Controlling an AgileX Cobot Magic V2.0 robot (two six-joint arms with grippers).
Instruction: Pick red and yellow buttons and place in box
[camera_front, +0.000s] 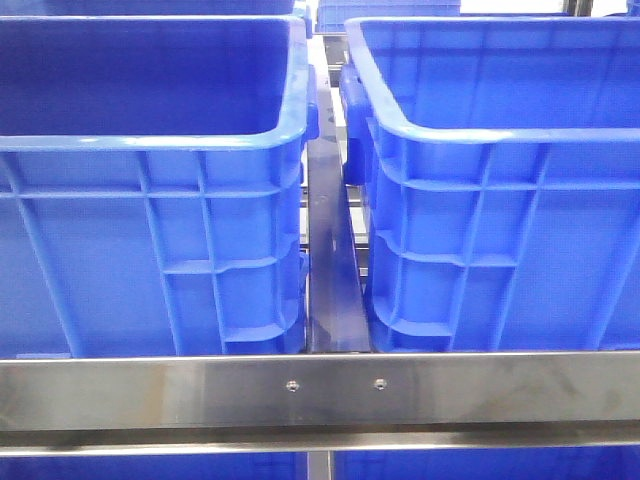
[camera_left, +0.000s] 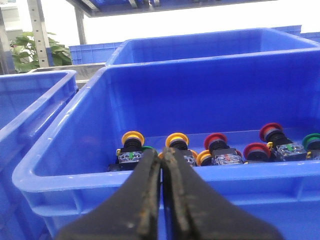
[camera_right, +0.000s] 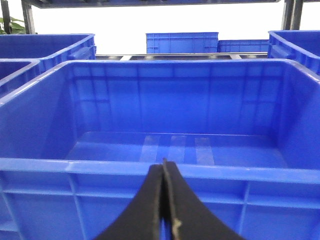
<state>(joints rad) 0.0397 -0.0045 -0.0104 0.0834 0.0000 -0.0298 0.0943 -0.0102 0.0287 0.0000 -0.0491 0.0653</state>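
Left gripper (camera_left: 162, 167) closed, black tapered fingers, glossy round-capped buttons (camera_left: 177, 140), ribbed blue plastic box (camera_left: 75, 172)

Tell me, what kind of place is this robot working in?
Probably a factory or warehouse sorting station. Big blue plastic crates sit side by side on a steel frame, and one crate holds industrial push buttons in red, yellow and green. More crates are stacked behind.

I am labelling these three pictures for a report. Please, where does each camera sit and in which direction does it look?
Front view: low, facing forward at two blue crates' outer walls over a steel rail; no robot part shows.
Left wrist view: on the left arm, facing a crate of buttons; shut left gripper shows.
Right wrist view: on the right arm, facing an empty crate; shut right gripper shows.
Shared: blue crates appear in all views.
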